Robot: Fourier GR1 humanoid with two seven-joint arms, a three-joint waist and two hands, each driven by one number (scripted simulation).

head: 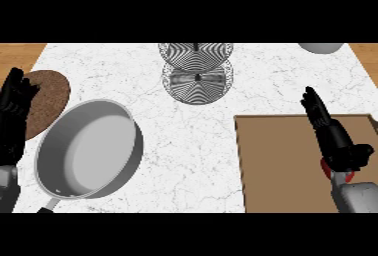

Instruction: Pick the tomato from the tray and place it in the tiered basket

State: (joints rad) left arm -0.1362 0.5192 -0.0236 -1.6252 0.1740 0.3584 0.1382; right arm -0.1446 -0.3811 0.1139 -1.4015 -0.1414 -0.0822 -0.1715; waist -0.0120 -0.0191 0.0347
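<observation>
A brown tray (284,165) lies on the counter at the right. Over it stretches my right hand (341,147), fingers straight and pointing away from me. Only red slivers of the tomato (325,169) show, beneath the hand's heel and wrist; the hand hides the rest. The wire tiered basket (196,67) stands at the far middle of the counter, well away from the hand, and nothing shows in its two round tiers. My left hand (15,112) rests open at the left edge, fingers up.
A large grey frying pan (88,150) sits at the left, its handle toward the near edge. A round brown mat (48,100) lies behind it, by the left hand. A white bowl (322,47) shows at the far right.
</observation>
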